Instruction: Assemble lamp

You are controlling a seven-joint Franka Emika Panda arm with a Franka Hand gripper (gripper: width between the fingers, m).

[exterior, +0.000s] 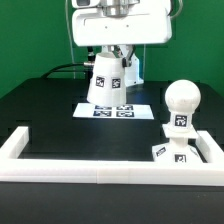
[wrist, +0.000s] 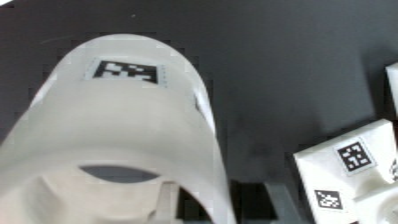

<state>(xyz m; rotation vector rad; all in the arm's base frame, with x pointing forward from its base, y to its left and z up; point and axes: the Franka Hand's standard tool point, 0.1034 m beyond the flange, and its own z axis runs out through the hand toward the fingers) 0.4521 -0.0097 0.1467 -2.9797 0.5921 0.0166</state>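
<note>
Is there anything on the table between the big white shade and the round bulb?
In the exterior view, the right end of the marker board lies between the shade and the bulb. The marker board sits under the shade, stopping short of the bulb.

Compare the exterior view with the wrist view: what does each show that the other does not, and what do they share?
Only the exterior view shows the bulb standing upright on the base in the corner of the white rail frame, at that view's right, and the robot arm above.

Only the wrist view shows the shade from close up, with its hollow open end and the tag on its side filling the picture.

Both show the shade and the black table.
</note>
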